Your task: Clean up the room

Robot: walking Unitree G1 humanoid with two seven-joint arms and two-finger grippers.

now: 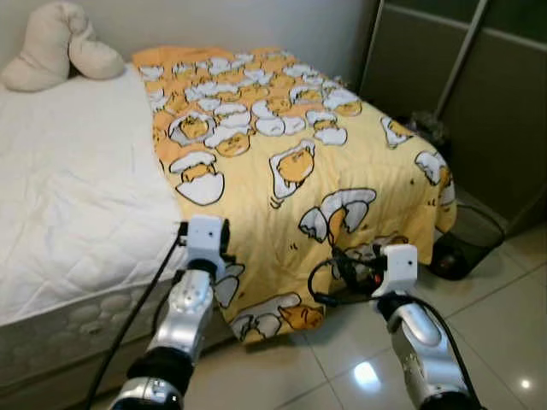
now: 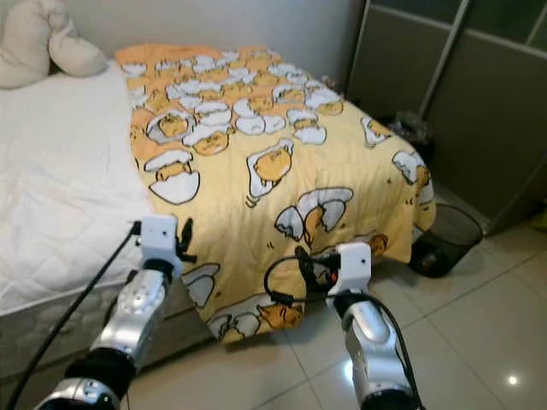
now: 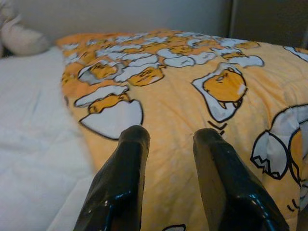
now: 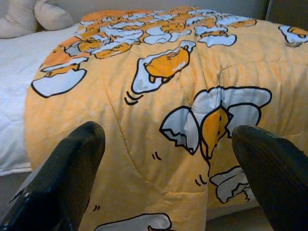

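The blanket, yellow with egg cartoons, covers the right half of the bed and hangs over its foot toward the tiled floor. The left end effector sits near the blanket's left edge, fingers slightly parted, holding nothing. The right end effector faces the hanging part, fingers spread wide. The eye views add a pillow, a black bin and closet doors.

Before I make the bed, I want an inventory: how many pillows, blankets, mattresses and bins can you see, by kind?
Pillows: 1
Yellow cartoon blankets: 1
White mattresses: 1
Black mesh bins: 1
Total: 4
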